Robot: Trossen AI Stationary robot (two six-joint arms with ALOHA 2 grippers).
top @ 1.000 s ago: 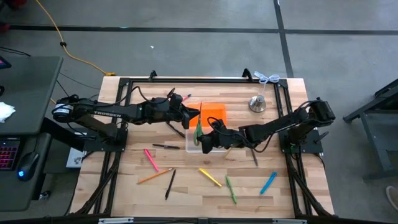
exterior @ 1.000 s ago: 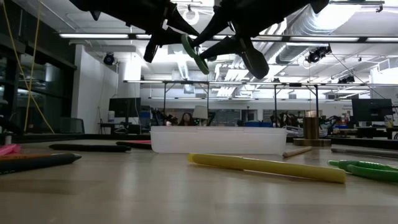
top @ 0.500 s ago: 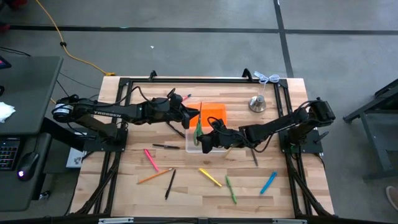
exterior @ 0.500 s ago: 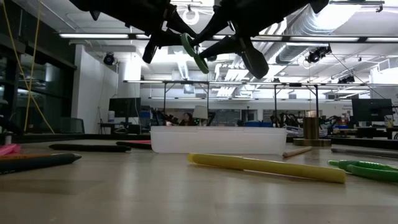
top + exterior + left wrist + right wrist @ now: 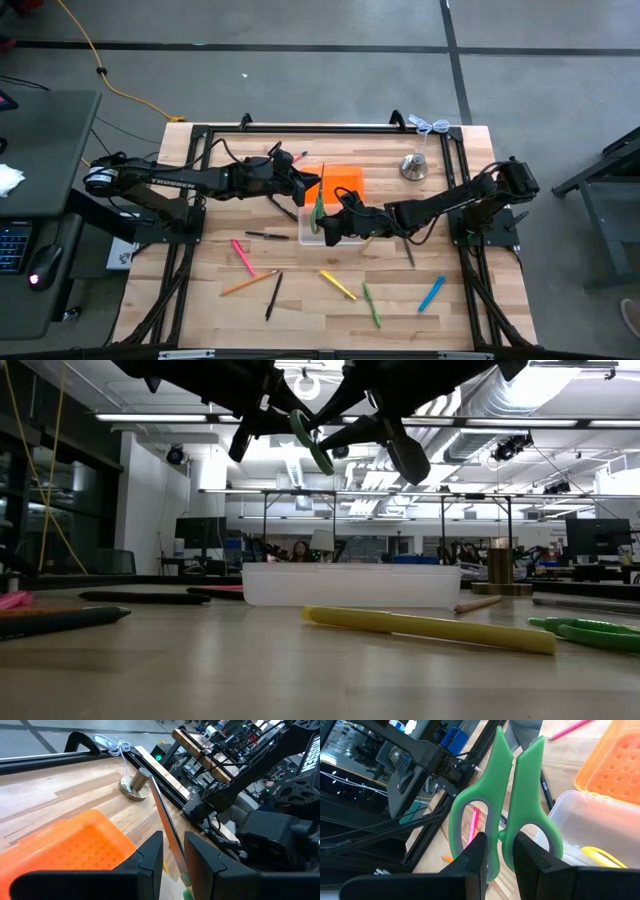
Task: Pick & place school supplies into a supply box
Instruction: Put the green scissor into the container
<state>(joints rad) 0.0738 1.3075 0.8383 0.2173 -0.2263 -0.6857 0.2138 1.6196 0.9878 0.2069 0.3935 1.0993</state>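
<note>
Green-handled scissors [image 5: 318, 205] hang in the air over the supply box [image 5: 312, 232], a clear box whose orange lid [image 5: 342, 183] lies open on its far side. My left gripper [image 5: 311, 187] reaches in from the left and is shut on the blades. My right gripper [image 5: 326, 222] comes from the right and is shut on the handles. In the low view the scissors [image 5: 312, 445] slant above the box [image 5: 350, 585]. A yellow item [image 5: 597, 855] lies in the box. My left gripper pinches the scissors' metal blades [image 5: 167, 827] between its two fingers, which come nearly level from the table's left and lie across them. My right gripper pinches the green handles [image 5: 501, 837] where the two loops meet, one finger [image 5: 475, 852] on each side. It comes from the table's right, slanting slightly down. The scissors are closed, tilted and lifted clear of the box.
Loose supplies lie on the near half of the table: a pink marker [image 5: 242, 255], an orange pencil [image 5: 248, 283], black pens [image 5: 273, 295], a yellow pen [image 5: 338, 285], a green pen [image 5: 371, 303] and a blue one [image 5: 431, 293]. A silver bell [image 5: 413, 165] stands at the far right.
</note>
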